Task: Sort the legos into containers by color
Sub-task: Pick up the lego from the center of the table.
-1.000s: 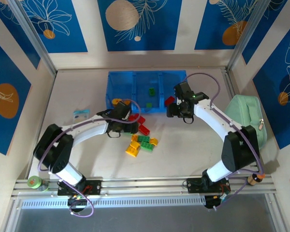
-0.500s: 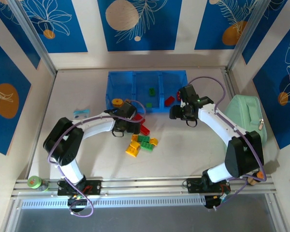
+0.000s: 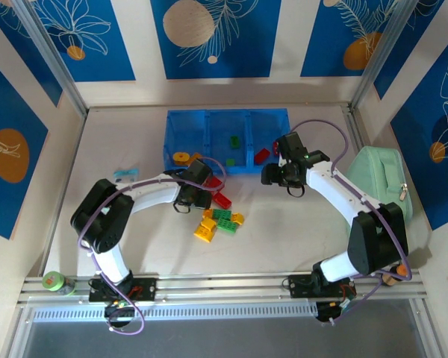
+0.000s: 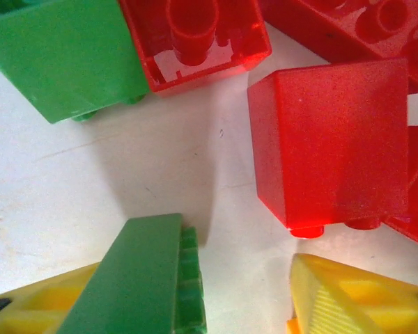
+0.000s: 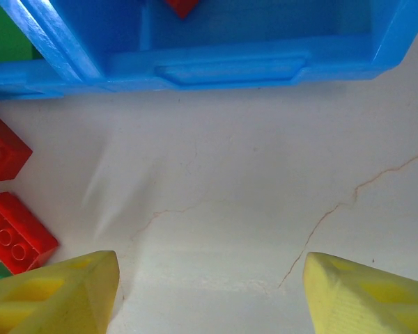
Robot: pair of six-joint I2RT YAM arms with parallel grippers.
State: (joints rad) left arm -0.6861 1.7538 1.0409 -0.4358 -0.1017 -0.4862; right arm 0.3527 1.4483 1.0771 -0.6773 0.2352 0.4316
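Observation:
The blue tray (image 3: 209, 119) stands at the back. It holds a yellow disc (image 3: 181, 157) in the left compartment, green bricks (image 3: 234, 140) in the middle one and a red brick (image 3: 263, 155) in the right one. Loose legos (image 3: 220, 220) lie in front of it. My left gripper (image 3: 203, 195) (image 4: 244, 278) hovers low over this pile, open, with a green brick between its fingers. This brick lies along its left finger. A red brick (image 4: 331, 146) and a green brick (image 4: 63, 59) sit just ahead. My right gripper (image 3: 271, 176) (image 5: 209, 278) is open over bare table near the tray wall (image 5: 230, 69).
A mint-green case (image 3: 381, 183) lies at the right edge. A small blue-and-white item (image 3: 125, 176) sits left of the tray and a tape roll (image 3: 52, 281) at the near left corner. Red bricks (image 5: 14, 233) lie left of my right gripper.
My left gripper has moved lower over the pile of loose bricks. The right gripper has drawn back a little from the tray, with the red brick left inside.

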